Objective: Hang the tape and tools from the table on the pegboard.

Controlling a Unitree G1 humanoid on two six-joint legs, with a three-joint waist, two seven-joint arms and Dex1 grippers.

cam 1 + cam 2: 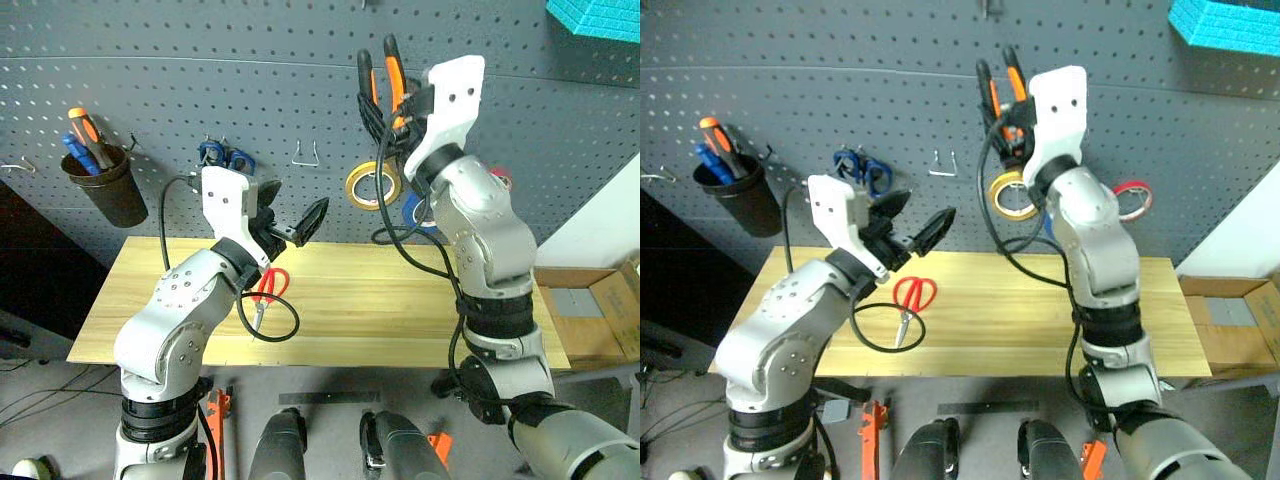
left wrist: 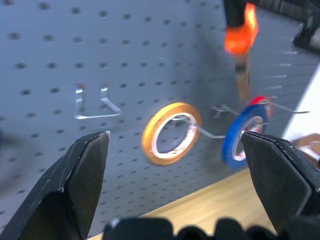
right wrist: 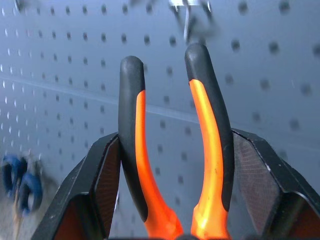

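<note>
Your right gripper (image 3: 175, 200) is clamped on the pliers (image 1: 385, 85), handles up, held high against the pegboard (image 1: 250, 90); from the right wrist you see both orange-and-black handles between the fingers (image 3: 100, 185), just under a metal hook (image 3: 192, 12). Your left gripper (image 1: 290, 215) hangs empty with its fingers spread wide, above the table (image 1: 400, 310) and facing the board.

On the table you have the red scissors (image 1: 268, 290) lying flat, handles toward the board, close below your left gripper. A black cable loops beside them. The rest of the pale planks around them is bare wood.

On the board, look at the row of rolls: the yellow roll (image 1: 372, 185) hangs on a hook, the blue tape (image 2: 240, 135) next to it, partly hidden by your right arm in the head views, and a thin red roll (image 1: 1132, 198) beyond that. An empty double hook (image 1: 306, 155) sits between the yellow roll and the blue scissors (image 1: 222, 155). Further left a black cup (image 1: 105, 185) holds an orange-and-black screwdriver (image 1: 88, 135).

A cardboard box (image 1: 590, 310) stands off the table's right end, and a turquoise object (image 1: 595, 18) shows at the upper right corner.
</note>
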